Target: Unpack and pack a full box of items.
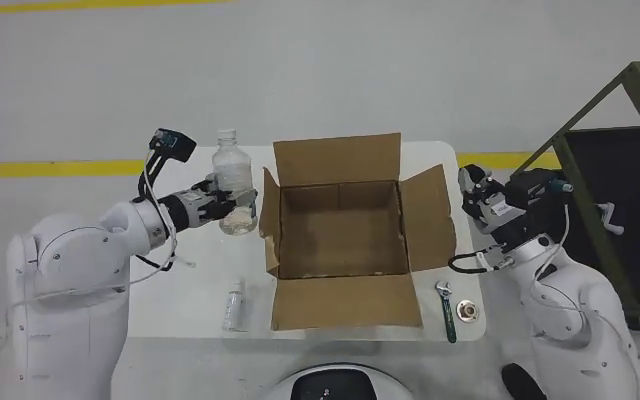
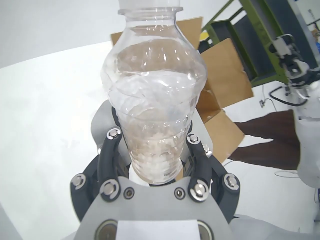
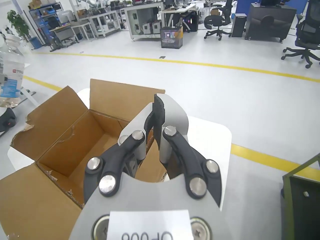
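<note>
Beside the open box (image 1: 345,302), left tool (image 2: 153,136) clamps a part-filled bottle (image 2: 152,76); right tool (image 3: 156,116) pressed together.

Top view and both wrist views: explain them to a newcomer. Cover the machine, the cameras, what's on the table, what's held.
This is a two-armed robot at a white table. The top view looks down from above its arms; each wrist view looks along one arm's gripper. On the table: an open, empty cardboard box, a small bottle lying on one side, a wrench on the other. The left gripper clamps an upright clear bottle. The right gripper is shut, empty, near the box.
</note>
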Robot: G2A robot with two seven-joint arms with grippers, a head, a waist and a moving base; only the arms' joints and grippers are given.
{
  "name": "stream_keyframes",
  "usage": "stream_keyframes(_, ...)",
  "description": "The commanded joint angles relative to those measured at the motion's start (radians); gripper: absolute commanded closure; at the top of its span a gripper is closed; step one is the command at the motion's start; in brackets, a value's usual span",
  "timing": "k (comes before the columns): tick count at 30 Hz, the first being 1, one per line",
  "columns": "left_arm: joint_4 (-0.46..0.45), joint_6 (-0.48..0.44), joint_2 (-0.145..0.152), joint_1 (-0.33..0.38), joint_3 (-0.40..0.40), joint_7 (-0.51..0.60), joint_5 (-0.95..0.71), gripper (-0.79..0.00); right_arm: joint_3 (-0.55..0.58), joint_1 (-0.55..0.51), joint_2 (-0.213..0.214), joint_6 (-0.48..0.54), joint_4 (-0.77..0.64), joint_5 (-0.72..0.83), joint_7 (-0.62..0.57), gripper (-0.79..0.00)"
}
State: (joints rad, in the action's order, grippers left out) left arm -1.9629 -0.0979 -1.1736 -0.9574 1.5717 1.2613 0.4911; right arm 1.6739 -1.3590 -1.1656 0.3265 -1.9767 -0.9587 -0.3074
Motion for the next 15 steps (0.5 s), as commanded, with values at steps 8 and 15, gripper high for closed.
stream_keyframes(8,0.076,0.008,-0.004,0.082,-0.184,0.035,-0.145,0.000,0.036,-0.022,0.002,-0.067,-0.010,0.019,-0.013,0.000)
stream_keyframes(15,0.113,0.013,-0.004,0.071,-0.234,0.032,-0.136,0.000,0.037,-0.028,0.005,-0.072,-0.022,0.026,-0.025,0.000)
